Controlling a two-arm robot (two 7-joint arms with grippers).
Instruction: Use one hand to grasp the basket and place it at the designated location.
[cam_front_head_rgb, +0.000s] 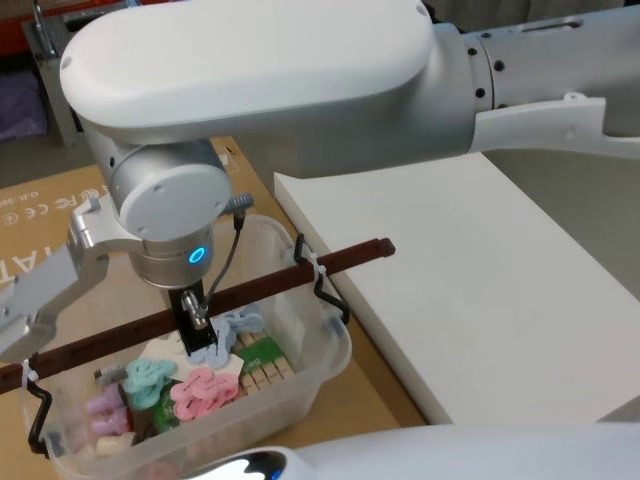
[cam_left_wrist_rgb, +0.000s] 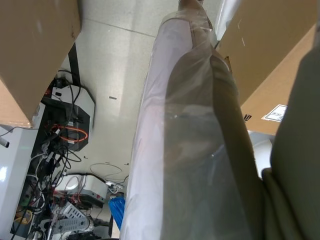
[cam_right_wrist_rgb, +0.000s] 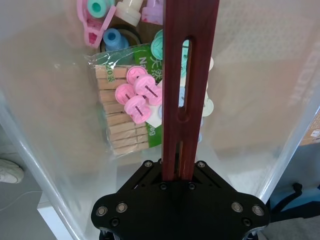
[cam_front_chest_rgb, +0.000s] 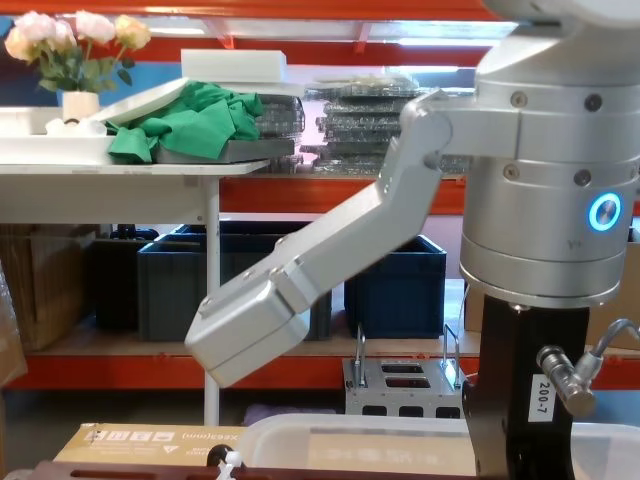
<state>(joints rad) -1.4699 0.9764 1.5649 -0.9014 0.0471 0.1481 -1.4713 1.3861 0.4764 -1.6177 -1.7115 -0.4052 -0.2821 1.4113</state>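
Note:
The basket (cam_front_head_rgb: 300, 395) is a translucent whitish tub holding coloured clips and a pack of wooden pegs (cam_front_head_rgb: 262, 368). It rests over a cardboard surface (cam_front_head_rgb: 60, 200). A dark red-brown handle bar (cam_front_head_rgb: 335, 260) spans its rim on black wire hooks. My right gripper (cam_front_head_rgb: 192, 312) comes down from above and is shut on the middle of that bar. In the right wrist view the handle bar (cam_right_wrist_rgb: 187, 75) runs straight out from the right gripper (cam_right_wrist_rgb: 179, 170), above the pegs (cam_right_wrist_rgb: 120, 125). The chest view shows the right gripper (cam_front_chest_rgb: 515, 400) above the basket rim (cam_front_chest_rgb: 350, 430).
A large white slab (cam_front_head_rgb: 480, 290) lies just right of the basket. Behind, dark blue crates (cam_front_chest_rgb: 395, 285) and a small grey metal box (cam_front_chest_rgb: 405, 385) sit under shelving, with a green cloth (cam_front_chest_rgb: 190, 120) on a table. The left wrist view shows cardboard and floor with cables.

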